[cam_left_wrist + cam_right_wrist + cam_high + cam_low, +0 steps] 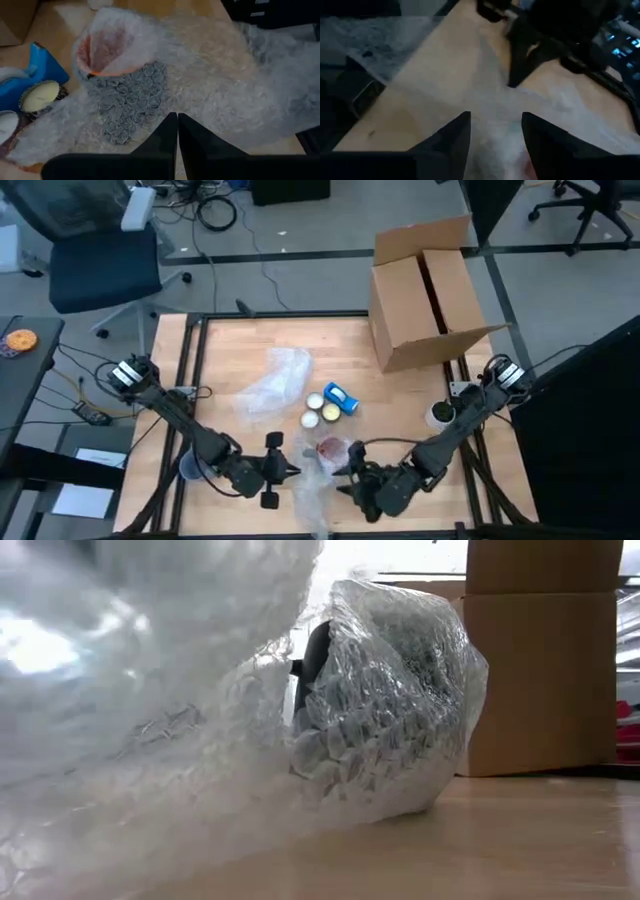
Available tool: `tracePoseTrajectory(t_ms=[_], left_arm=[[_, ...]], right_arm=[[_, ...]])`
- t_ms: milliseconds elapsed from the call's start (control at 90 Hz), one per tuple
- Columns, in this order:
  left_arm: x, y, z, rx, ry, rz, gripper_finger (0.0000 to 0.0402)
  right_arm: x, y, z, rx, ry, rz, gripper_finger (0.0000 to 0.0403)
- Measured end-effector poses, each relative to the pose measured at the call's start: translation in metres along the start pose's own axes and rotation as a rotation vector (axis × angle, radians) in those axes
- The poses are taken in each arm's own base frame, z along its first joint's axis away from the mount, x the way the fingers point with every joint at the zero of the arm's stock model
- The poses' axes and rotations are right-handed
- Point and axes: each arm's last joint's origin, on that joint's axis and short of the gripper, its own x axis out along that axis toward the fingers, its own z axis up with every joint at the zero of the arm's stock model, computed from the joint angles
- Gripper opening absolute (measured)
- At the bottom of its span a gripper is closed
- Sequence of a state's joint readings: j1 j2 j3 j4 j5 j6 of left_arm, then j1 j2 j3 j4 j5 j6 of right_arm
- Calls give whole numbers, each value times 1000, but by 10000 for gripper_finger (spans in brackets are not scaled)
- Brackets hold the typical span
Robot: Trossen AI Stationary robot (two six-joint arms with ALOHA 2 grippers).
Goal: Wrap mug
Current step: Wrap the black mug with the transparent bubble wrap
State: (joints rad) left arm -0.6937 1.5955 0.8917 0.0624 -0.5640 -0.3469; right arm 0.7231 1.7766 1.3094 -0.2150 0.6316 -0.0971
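The mug (330, 448), reddish inside, stands near the table's front edge under a sheet of bubble wrap (315, 490). In the left wrist view the wrap (210, 85) covers the mug (102, 47) and spreads over the wood beside it. My left gripper (290, 468) is shut just left of the mug, its tips (177, 120) at the wrap. My right gripper (345, 472) is open just right of the mug, and wrap (495, 135) lies between its fingers. In the low view the wrapped bundle (385, 710) fills the near ground. My left gripper comes level from the table's left, and its shut fingertips (512, 82) meet the bubble wrap beside the mug. I cannot tell whether a layer is pinched between them. My right gripper stands astride the wrap; I cannot tell whether its fingers touch it.
A blue mug on its side (341, 396) and three small round cups (318, 410) stand just beyond the wrapped mug. A second crumpled sheet of wrap (272, 385) lies farther back left. An open cardboard box (425, 295) stands at the far right corner.
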Motion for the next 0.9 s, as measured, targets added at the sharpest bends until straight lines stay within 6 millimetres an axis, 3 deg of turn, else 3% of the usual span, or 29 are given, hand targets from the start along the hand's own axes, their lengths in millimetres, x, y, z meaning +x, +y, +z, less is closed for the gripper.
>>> tracePoseTrajectory(t_ms=[133,267,500,711,900], left_arm=[[0,0,1,-3,-5,-2,0],[0,-1,2,-9,-16,-6,0],[0,-1,3,-9,-26,-9,0],[0,-2,6,-7,-59,-20,0],[-2,-5,19,27,-91,-28,0]], right_arm=[[24,12,-16,-63,71,-13,146],[36,13,-23,-115,109,-239,140],[39,4,-22,-142,119,-314,108],[41,1,-21,-127,112,-275,27],[17,-5,-8,-113,66,-332,4]])
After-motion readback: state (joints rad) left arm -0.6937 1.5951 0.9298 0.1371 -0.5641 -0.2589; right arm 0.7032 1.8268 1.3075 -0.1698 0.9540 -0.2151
